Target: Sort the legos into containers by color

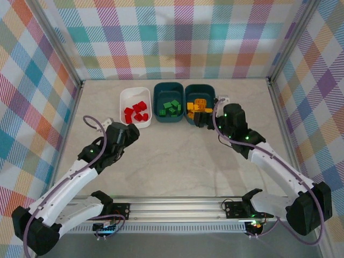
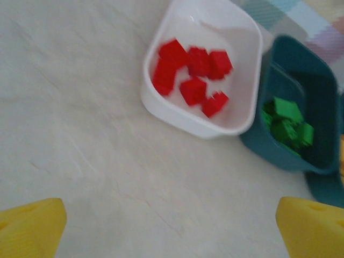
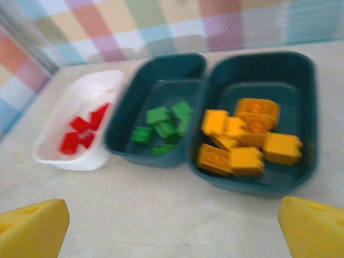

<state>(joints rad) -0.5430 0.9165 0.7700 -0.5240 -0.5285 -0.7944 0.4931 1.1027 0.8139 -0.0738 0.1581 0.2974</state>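
Observation:
Three containers stand in a row at the back of the table. The white tub holds several red legos. The middle teal tub holds green legos, and the right teal tub holds yellow-orange legos. My left gripper hangs open just in front of the white tub, nothing between its yellow fingers. My right gripper is open and empty in front of the right teal tub, facing the yellow legos.
Bare marble-patterned tabletop spreads in front of the tubs. Plaid walls with metal posts close in the back and both sides. A metal rail carrying the arm bases runs along the near edge.

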